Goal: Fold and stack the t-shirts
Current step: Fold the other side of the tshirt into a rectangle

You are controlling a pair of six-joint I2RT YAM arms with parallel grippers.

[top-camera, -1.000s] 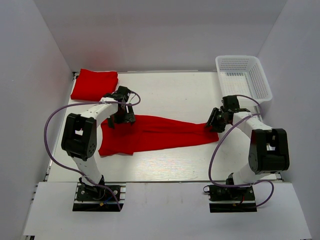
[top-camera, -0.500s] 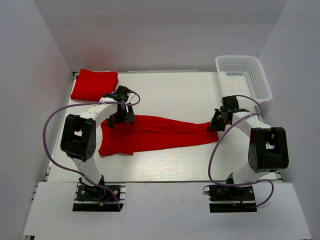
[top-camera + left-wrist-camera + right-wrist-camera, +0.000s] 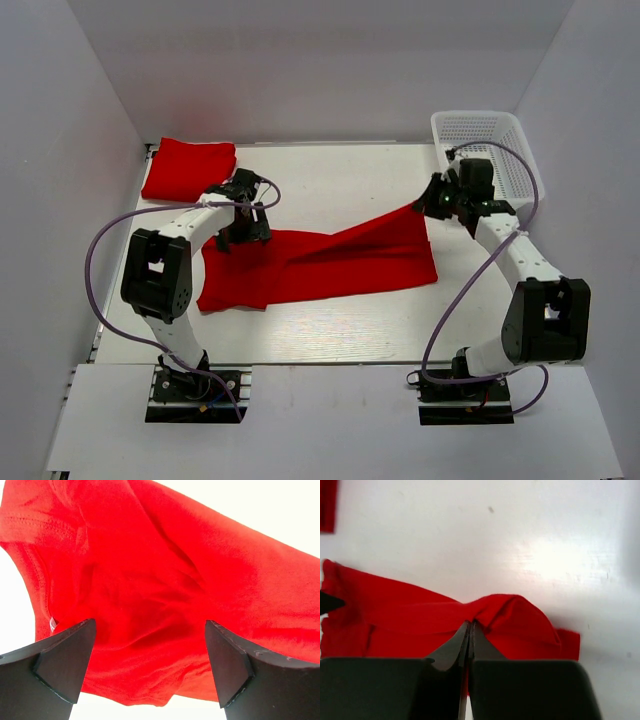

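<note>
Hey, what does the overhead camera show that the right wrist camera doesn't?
Only overhead: the white mesh basket at the far right, and the right arm itself. Only the right wrist: a close view of the right fingers shut together on a bunched hump of cloth. Both: the spread t-shirt on the white table, its right end pulled up.

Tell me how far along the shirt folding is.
Done: one folded shirt lies at the table's far left corner. In hand: a second shirt lies stretched across the middle; the right fingers are shut on its right edge, raised off the surface, and the left fingers hang open over its other end. Left: finish folding it and stack it on the first.
</note>
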